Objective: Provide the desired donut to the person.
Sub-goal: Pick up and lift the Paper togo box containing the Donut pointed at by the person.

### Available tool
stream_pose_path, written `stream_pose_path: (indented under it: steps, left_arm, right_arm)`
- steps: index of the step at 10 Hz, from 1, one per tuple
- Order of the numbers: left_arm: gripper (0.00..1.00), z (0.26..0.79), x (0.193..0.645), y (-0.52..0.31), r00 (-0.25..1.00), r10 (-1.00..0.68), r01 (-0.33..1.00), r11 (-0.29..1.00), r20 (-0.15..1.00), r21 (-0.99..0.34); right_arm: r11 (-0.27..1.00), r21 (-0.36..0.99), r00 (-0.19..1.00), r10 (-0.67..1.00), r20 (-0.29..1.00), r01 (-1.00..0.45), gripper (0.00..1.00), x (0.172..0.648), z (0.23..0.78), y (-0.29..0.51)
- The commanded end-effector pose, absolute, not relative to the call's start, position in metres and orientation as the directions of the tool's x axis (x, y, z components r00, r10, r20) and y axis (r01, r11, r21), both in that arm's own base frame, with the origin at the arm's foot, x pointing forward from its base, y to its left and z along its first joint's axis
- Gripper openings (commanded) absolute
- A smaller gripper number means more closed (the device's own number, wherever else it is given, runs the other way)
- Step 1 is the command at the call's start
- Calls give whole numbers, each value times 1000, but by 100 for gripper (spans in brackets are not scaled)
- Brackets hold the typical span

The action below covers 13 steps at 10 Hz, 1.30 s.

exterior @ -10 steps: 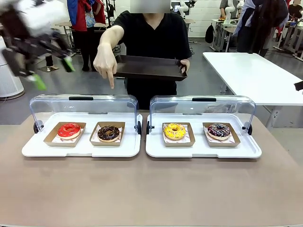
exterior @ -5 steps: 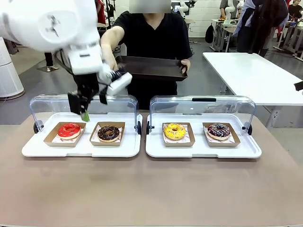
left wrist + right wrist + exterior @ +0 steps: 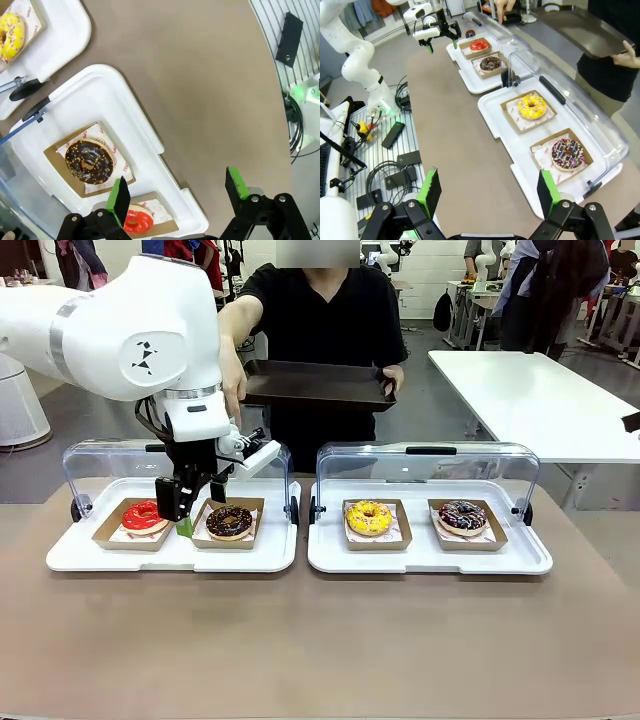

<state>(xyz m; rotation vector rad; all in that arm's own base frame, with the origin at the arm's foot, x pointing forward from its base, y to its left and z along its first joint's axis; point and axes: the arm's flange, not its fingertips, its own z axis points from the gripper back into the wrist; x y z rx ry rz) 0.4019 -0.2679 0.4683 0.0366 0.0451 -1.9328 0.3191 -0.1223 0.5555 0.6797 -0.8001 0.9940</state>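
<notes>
1. We see the left tray [image 3: 170, 558] and right tray [image 3: 430, 560] side by side on the table [image 3: 320, 640], two donuts [image 3: 230, 521] in each.
2. Behind them stands the person [image 3: 320, 320].
3. Our left gripper [image 3: 200, 510] hangs over the left tray.

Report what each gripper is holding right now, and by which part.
Nothing. The left gripper hangs open above the white tray near the red donut, gripping nothing; the right gripper is open and empty too.
</notes>
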Motion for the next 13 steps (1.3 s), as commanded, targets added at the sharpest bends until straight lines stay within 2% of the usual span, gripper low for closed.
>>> stream_pose_path:
  steps: [1, 5, 7, 13]
  left_arm:
    - [100, 468, 397, -275, -358, -931, 934, -358, -69, -8]
    - [100, 468, 398, -273, -366, -929, 931, -366, -51, -14]
    - [100, 445, 393, -259, -244, -969, 969, -245, -39, 15]
    - [100, 420, 415, -243, -243, -969, 970, -244, -38, 17]
  right_arm:
    - [383, 137, 312, 443, 841, -913, 100, 320, 556, -122]
    - [383, 137, 312, 443, 841, -913, 100, 320, 556, -122]
    - [383, 137, 312, 443, 841, -913, 100, 320, 556, -122]
    - [383, 137, 312, 443, 841, -913, 100, 320, 556, -122]
